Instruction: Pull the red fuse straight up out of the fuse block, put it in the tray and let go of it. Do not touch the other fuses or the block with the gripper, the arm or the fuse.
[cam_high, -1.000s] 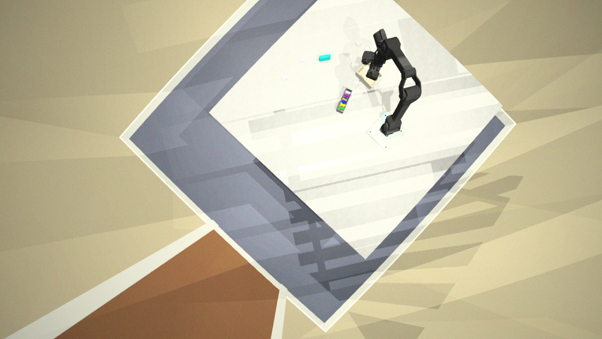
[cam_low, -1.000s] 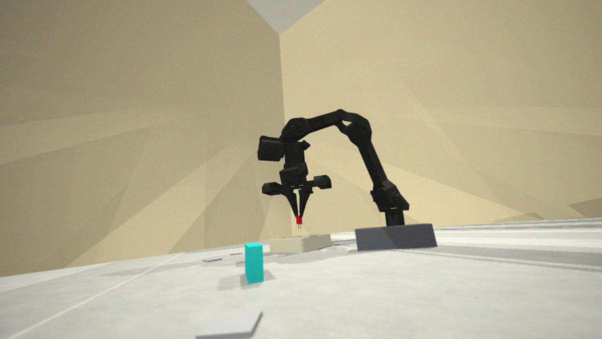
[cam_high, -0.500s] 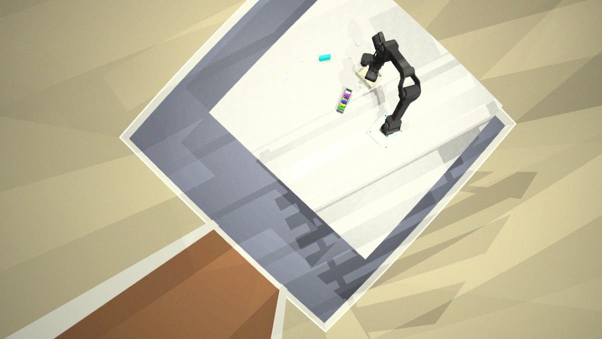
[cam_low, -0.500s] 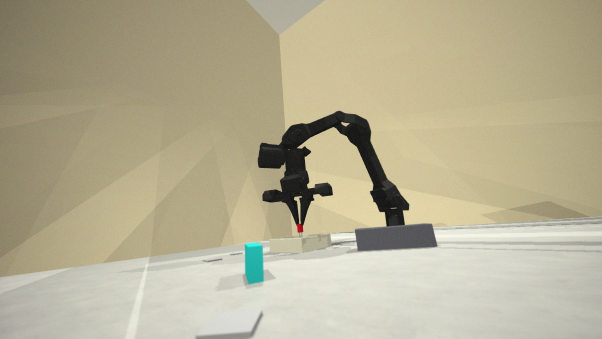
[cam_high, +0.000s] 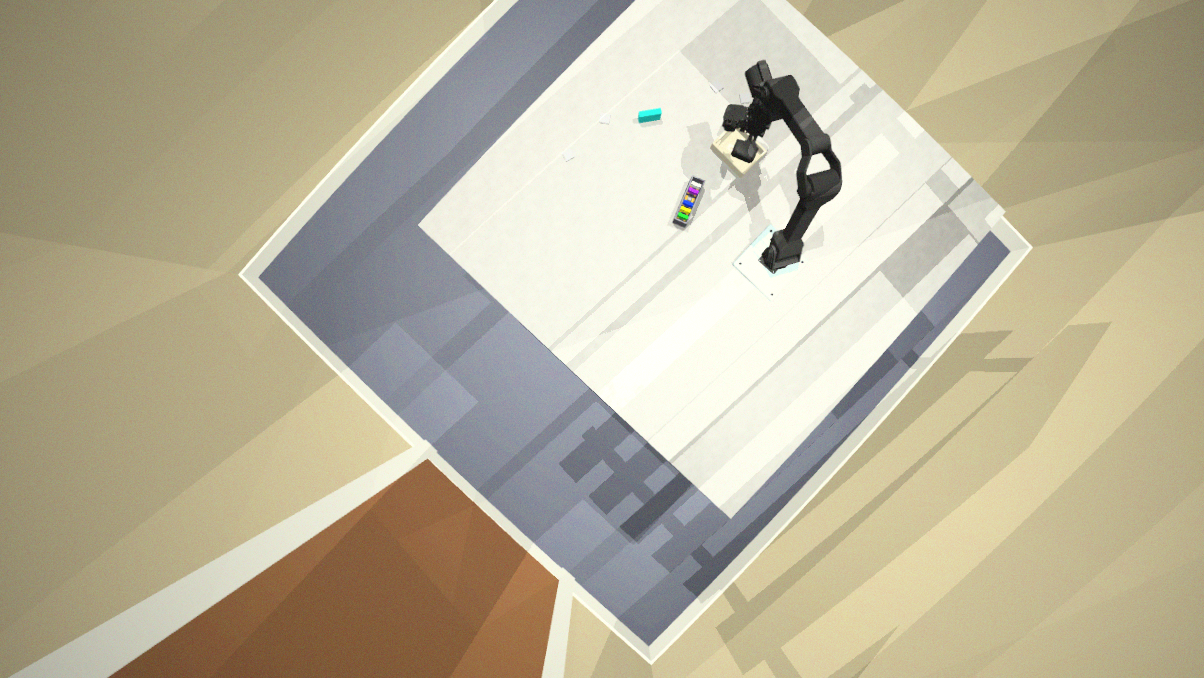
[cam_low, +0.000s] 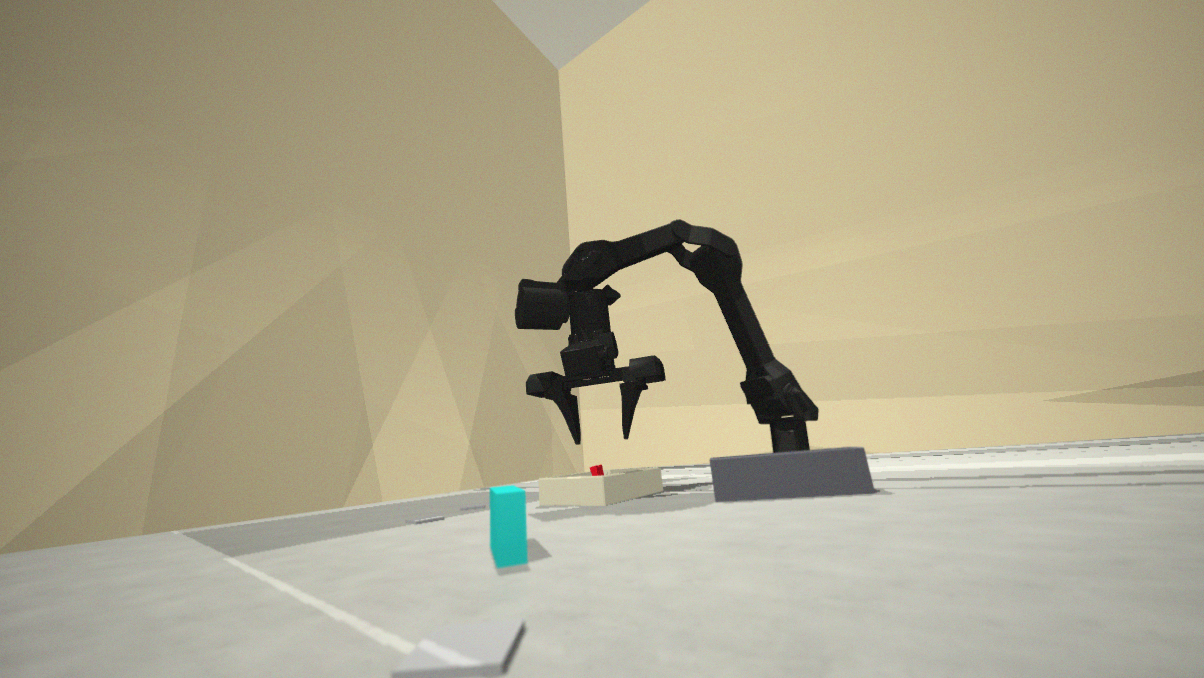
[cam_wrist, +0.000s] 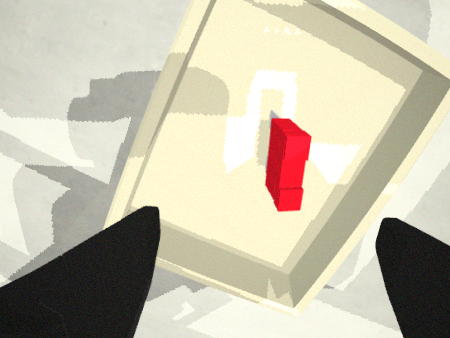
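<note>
From the top, the black arm (cam_high: 810, 126) curves from its base plate (cam_high: 741, 271) over the cream tray (cam_high: 726, 160), and its wrist and the end effector hide part of the tray. On the bench (cam_high: 522, 252) (cam_low: 252, 623), near the tray, lies the fuse block (cam_high: 678, 223), with purple, blue, yellow and green fuses among those seated in its row. Well apart from the block is a turquoise block (cam_high: 649, 116) (cam_low: 508, 527)

In the exterior view, the arm (cam_low: 728, 294) arches over and points the end effector (cam_low: 601, 440) (cam_wrist: 272, 226) down above the tray (cam_low: 581, 491) – its two fingers stand well apart with nothing between them. The red fuse (cam_low: 596, 470) (cam_wrist: 287, 165) shows just over the tray's rim, below the fingertips and apart from them. The turquoise block stands upright on the bench, nearer the camera

In the wrist view, the open fingers frame the lower part of the picture, and the red fuse is within the walls of the tray (cam_wrist: 330, 235) – released, touching neither finger. Whether it touches the tray floor, I cannot tell
</note>
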